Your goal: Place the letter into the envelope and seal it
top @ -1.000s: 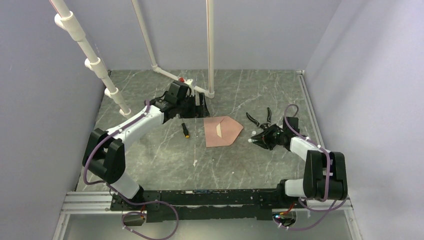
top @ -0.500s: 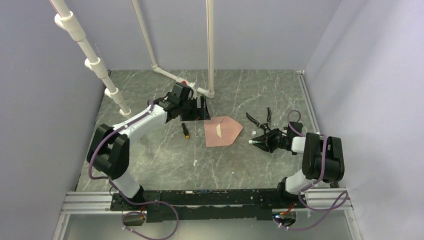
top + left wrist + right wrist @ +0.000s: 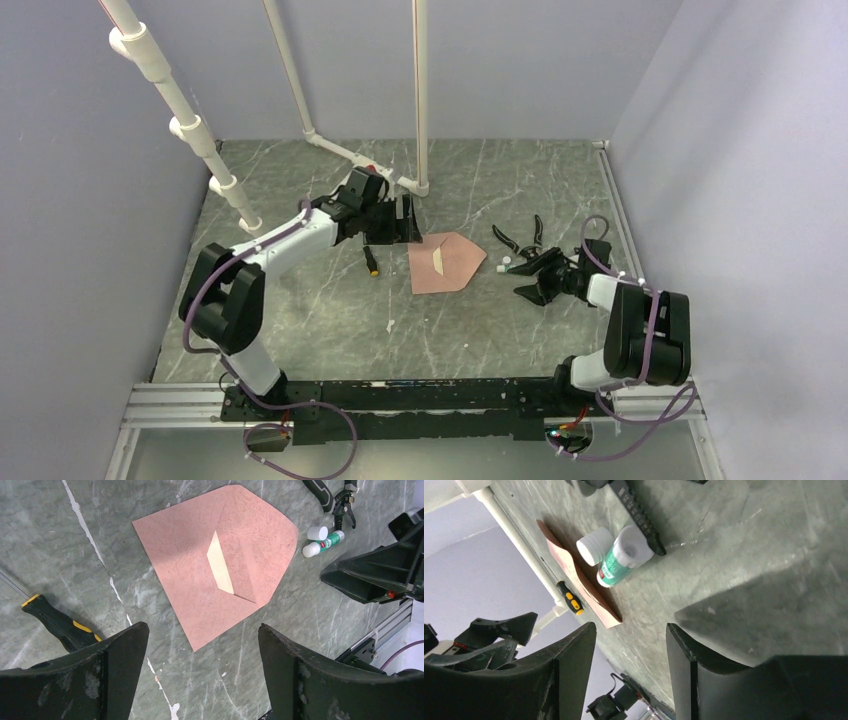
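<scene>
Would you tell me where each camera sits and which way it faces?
Top external: above and behind the robot, looking down on the table; the left arm and right arm show.
Left wrist: over the envelope, looking down; the open left gripper frames the bottom.
Right wrist: low, tilted, looking across the table past the glue stick; the open right gripper shows.
Shared: both wrist views hold the envelope, glue stick and screwdriver.

A black-and-yellow screwdriver (image 3: 371, 260) lies left of centre on the grey marbled desk (image 3: 330, 320). Black-handled pliers (image 3: 522, 236) lie right of centre, and just below them a green-labelled glue stick (image 3: 324, 543) lies beside a small white cap (image 3: 317, 533). White pipes (image 3: 420, 90) stand at the back.
</scene>
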Robot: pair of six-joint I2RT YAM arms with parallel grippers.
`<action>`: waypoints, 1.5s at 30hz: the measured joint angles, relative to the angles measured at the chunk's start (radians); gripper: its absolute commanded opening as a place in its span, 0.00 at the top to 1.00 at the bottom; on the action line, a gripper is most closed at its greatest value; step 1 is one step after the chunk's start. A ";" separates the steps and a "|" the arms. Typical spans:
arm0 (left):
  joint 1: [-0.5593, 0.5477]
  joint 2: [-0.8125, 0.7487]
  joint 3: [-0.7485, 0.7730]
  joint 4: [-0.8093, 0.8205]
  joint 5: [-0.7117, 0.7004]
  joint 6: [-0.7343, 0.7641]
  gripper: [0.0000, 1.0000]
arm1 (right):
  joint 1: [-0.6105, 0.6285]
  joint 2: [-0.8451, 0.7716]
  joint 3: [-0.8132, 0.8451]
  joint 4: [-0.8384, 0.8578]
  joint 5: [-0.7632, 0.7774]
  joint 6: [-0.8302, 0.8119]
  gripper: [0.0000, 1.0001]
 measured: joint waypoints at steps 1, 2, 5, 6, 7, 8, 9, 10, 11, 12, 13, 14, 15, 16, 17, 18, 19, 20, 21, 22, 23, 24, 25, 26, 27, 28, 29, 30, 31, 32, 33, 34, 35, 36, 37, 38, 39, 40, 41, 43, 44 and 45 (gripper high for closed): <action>0.000 0.006 0.000 0.001 0.004 0.000 0.21 | 0.000 -0.023 0.003 -0.028 0.018 -0.014 0.47; 0.000 0.012 0.000 0.002 0.006 -0.002 0.25 | -0.001 -0.039 0.007 -0.046 0.027 -0.025 0.50; 0.000 0.040 -0.002 0.016 0.020 -0.016 0.37 | 0.000 -0.096 0.029 -0.095 0.052 -0.056 0.60; 0.000 0.053 -0.002 0.021 0.024 -0.019 0.41 | 0.000 -0.112 0.039 -0.106 0.061 -0.065 0.63; 0.000 0.069 -0.002 0.026 0.032 -0.022 0.45 | 0.000 -0.125 0.050 -0.114 0.068 -0.075 0.64; 0.000 0.085 -0.002 0.031 0.039 -0.024 0.50 | 0.003 -0.136 0.062 -0.120 0.073 -0.083 0.66; 0.000 0.102 -0.002 0.037 0.048 -0.026 0.52 | 0.009 -0.142 0.075 -0.126 0.082 -0.091 0.68; 0.000 0.121 -0.002 0.045 0.057 -0.024 0.55 | 0.015 -0.145 0.089 -0.129 0.090 -0.100 0.70; 0.000 0.136 -0.002 0.051 0.065 -0.026 0.58 | 0.026 -0.144 0.106 -0.134 0.097 -0.108 0.71; 0.000 0.151 -0.002 0.055 0.074 -0.026 0.60 | 0.038 -0.143 0.120 -0.136 0.103 -0.114 0.73; 0.000 0.165 -0.002 0.061 0.081 -0.025 0.62 | 0.063 -0.138 0.147 -0.148 0.119 -0.124 0.74; 0.000 0.178 -0.002 0.066 0.088 -0.023 0.65 | 0.084 -0.130 0.167 -0.151 0.127 -0.133 0.75; 0.000 0.190 -0.002 0.069 0.094 -0.023 0.67 | 0.114 -0.117 0.197 -0.158 0.149 -0.144 0.77; 0.000 0.203 -0.001 0.070 0.100 -0.022 0.68 | 0.145 -0.097 0.229 -0.162 0.173 -0.156 0.77; 0.000 0.215 0.000 0.071 0.102 -0.021 0.69 | 0.176 -0.073 0.265 -0.165 0.199 -0.168 0.78; 0.000 0.227 0.002 0.071 0.104 -0.018 0.69 | 0.198 -0.050 0.294 -0.166 0.219 -0.178 0.79; 0.000 0.240 0.002 0.073 0.106 -0.016 0.69 | 0.225 -0.020 0.328 -0.166 0.241 -0.188 0.79; 0.000 0.252 0.003 0.073 0.108 -0.014 0.69 | 0.245 0.010 0.358 -0.164 0.254 -0.198 0.80; 0.000 0.261 0.004 0.073 0.108 -0.012 0.70 | 0.260 0.045 0.389 -0.162 0.269 -0.208 0.80; 0.000 0.271 0.005 0.072 0.108 -0.010 0.70 | 0.270 0.083 0.421 -0.161 0.280 -0.220 0.80; 0.000 0.280 0.007 0.072 0.109 -0.006 0.69 | 0.274 0.116 0.446 -0.164 0.288 -0.230 0.81; 0.000 0.282 0.010 0.070 0.111 -0.002 0.68 | 0.277 0.158 0.480 -0.168 0.296 -0.243 0.81; 0.000 0.282 0.015 0.066 0.104 0.006 0.66 | 0.279 0.206 0.519 -0.177 0.303 -0.258 0.81; 0.000 0.283 0.019 0.063 0.099 0.012 0.65 | 0.283 0.246 0.555 -0.187 0.306 -0.271 0.81; -0.001 0.285 0.024 0.058 0.092 0.016 0.65 | 0.288 0.293 0.597 -0.200 0.309 -0.285 0.81; -0.001 0.287 0.028 0.056 0.091 0.019 0.64 | 0.290 0.331 0.631 -0.208 0.311 -0.298 0.80; -0.002 0.288 0.029 0.054 0.090 0.020 0.64 | 0.294 0.362 0.657 -0.219 0.311 -0.310 0.80; -0.003 0.288 0.029 0.053 0.088 0.023 0.63 | 0.299 0.381 0.673 -0.227 0.309 -0.319 0.80; -0.004 0.288 0.030 0.053 0.084 0.024 0.62 | 0.305 0.402 0.690 -0.240 0.307 -0.330 0.79; -0.006 0.288 0.031 0.053 0.082 0.023 0.62 | 0.311 0.418 0.705 -0.252 0.299 -0.339 0.79; -0.008 0.288 0.033 0.050 0.078 0.023 0.61 | 0.318 0.433 0.716 -0.261 0.292 -0.347 0.79; -0.010 0.289 0.038 0.043 0.073 0.023 0.61 | 0.323 0.447 0.727 -0.272 0.282 -0.353 0.79; -0.012 0.291 0.042 0.037 0.068 0.022 0.61 | 0.328 0.457 0.733 -0.277 0.269 -0.359 0.79; -0.014 0.293 0.048 0.030 0.061 0.020 0.60 | 0.333 0.466 0.739 -0.285 0.261 -0.362 0.79; -0.016 0.294 0.053 0.021 0.054 0.018 0.59 | 0.340 0.476 0.745 -0.294 0.248 -0.367 0.79; -0.017 0.297 0.061 0.010 0.045 0.012 0.59 | 0.347 0.484 0.750 -0.304 0.239 -0.370 0.79; -0.019 0.303 0.074 -0.008 0.033 0.006 0.59 | 0.354 0.489 0.752 -0.314 0.233 -0.375 0.79; -0.021 0.314 0.095 -0.034 0.021 0.000 0.59 | 0.362 0.491 0.752 -0.326 0.224 -0.376 0.79; -0.023 0.328 0.122 -0.063 0.008 -0.006 0.59 | 0.369 0.492 0.752 -0.338 0.215 -0.377 0.79; -0.026 0.358 0.178 -0.124 -0.014 -0.024 0.61 | 0.378 0.492 0.750 -0.346 0.195 -0.377 0.79; -0.027 0.370 0.200 -0.149 -0.024 -0.031 0.61 | 0.383 0.492 0.747 -0.347 0.186 -0.377 0.79; -0.027 0.380 0.217 -0.171 -0.031 -0.041 0.61 | 0.386 0.492 0.744 -0.347 0.176 -0.377 0.79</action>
